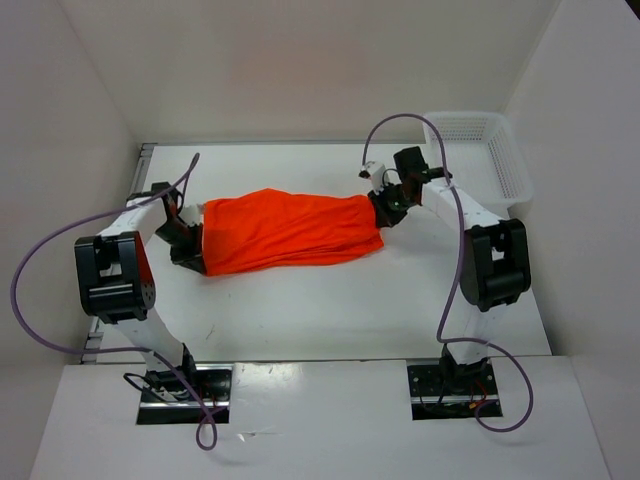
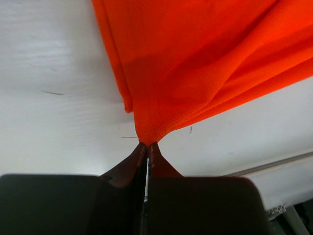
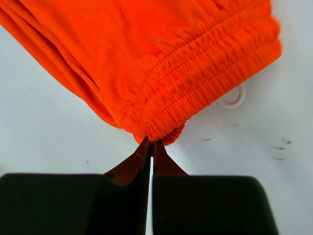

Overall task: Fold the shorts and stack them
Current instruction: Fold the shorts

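White laminate covers the table [image 1: 300, 310]. The shorts [image 1: 285, 230], bright orange mesh fabric, lie stretched lengthwise across its middle between the two arms, and their layered edges suggest they are already doubled leg over leg. A white mesh basket [image 1: 480, 150] sits at the far right corner, well apart from the cloth. The left claw [image 2: 147, 146] is pressed together on a corner of the leg hem. The right claw [image 3: 151, 143] is pinching the near corner of the gathered elastic waistband. A loop of white drawstring [image 3: 234, 97] peeks out from under the waistband onto the table.

The step in hand appears to be straightening the near long edge and laying it down. To do it well, each pinch should catch every layer, and the cloth between the claws should be lightly taut so no wrinkle sets. The held edge should land straight and flat, in line with the layer beneath, with the drawstring tucked inside.
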`<action>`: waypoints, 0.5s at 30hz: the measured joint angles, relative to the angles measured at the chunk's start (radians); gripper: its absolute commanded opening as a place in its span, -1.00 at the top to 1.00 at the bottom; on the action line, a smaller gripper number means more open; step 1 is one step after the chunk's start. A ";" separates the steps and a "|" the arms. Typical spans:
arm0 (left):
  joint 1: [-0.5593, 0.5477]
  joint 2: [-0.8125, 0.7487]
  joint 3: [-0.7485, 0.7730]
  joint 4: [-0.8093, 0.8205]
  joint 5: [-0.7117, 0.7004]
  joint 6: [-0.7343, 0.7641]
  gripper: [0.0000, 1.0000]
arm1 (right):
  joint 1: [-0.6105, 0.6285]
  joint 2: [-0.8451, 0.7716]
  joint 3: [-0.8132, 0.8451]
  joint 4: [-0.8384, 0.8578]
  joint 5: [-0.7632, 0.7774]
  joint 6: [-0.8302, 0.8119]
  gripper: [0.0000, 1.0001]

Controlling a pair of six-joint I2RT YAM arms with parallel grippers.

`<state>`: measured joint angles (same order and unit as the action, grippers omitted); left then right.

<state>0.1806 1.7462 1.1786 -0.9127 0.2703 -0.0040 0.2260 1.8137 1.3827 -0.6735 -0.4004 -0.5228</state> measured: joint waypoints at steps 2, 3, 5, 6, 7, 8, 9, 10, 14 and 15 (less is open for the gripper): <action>0.011 0.006 0.032 0.006 -0.011 0.000 1.00 | 0.000 -0.002 0.048 -0.015 -0.025 0.001 1.00; 0.017 0.008 0.043 0.007 -0.016 0.000 1.00 | 0.000 -0.004 0.071 -0.023 -0.037 0.001 1.00; 0.027 0.013 0.060 0.008 -0.026 0.000 1.00 | 0.000 -0.010 0.105 -0.040 -0.061 -0.002 1.00; 0.034 0.019 0.064 0.010 -0.031 0.000 1.00 | 0.000 -0.014 0.115 -0.053 -0.070 -0.010 1.00; 0.040 0.025 0.067 0.011 -0.034 0.000 1.00 | 0.000 -0.019 0.119 -0.064 -0.079 -0.021 1.00; 0.047 0.032 0.068 0.013 -0.038 0.000 1.00 | 0.000 -0.021 0.119 -0.076 -0.084 -0.031 1.00; 0.050 0.038 0.067 0.012 -0.040 0.000 1.00 | 0.000 -0.022 0.119 -0.097 -0.089 -0.046 1.00; 0.052 0.045 0.067 0.012 -0.042 0.000 1.00 | 0.000 -0.022 0.115 -0.113 -0.090 -0.059 1.00; 0.055 0.055 0.064 0.013 -0.049 0.000 1.00 | 0.000 -0.026 0.053 -0.159 -0.082 -0.122 1.00; 0.055 0.056 0.061 0.014 -0.050 0.000 1.00 | 0.000 -0.027 0.029 -0.167 -0.076 -0.135 1.00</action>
<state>0.2356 1.8023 1.2400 -0.8986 0.2203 -0.0040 0.2260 1.7866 1.4120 -0.8402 -0.4759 -0.6579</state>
